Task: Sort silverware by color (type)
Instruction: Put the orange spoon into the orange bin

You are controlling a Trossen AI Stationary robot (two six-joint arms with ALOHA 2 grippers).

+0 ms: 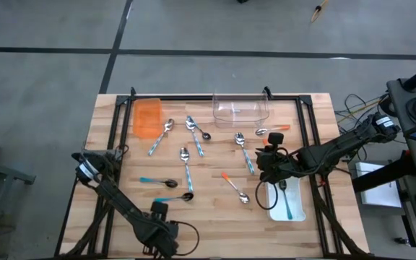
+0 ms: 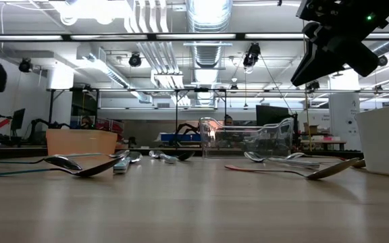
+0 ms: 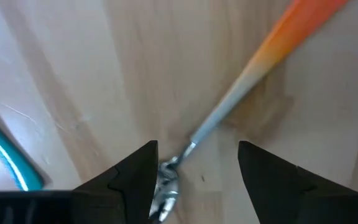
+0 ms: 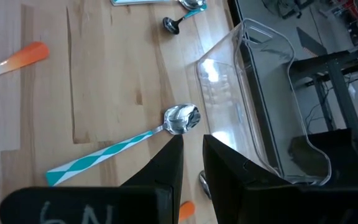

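— Where is the orange-handled spoon (image 3: 253,68) found?
— Flat on the wooden tabletop (image 3: 73,74), directly beneath the left tool (image 3: 196,152), whose fingers are set wide apart astride the thin metal neck.
— How is it expected to handle?
— Light, stiff, and slippery where polished. The neck is judged the best hold, since little height is offered above the wood.
— And the right tool (image 4: 191,146)?
— Its fingers are seen almost together, with nothing clamped. A teal-checked spoon (image 4: 104,158) lies just ahead, beside the clear plastic tray (image 4: 260,93).
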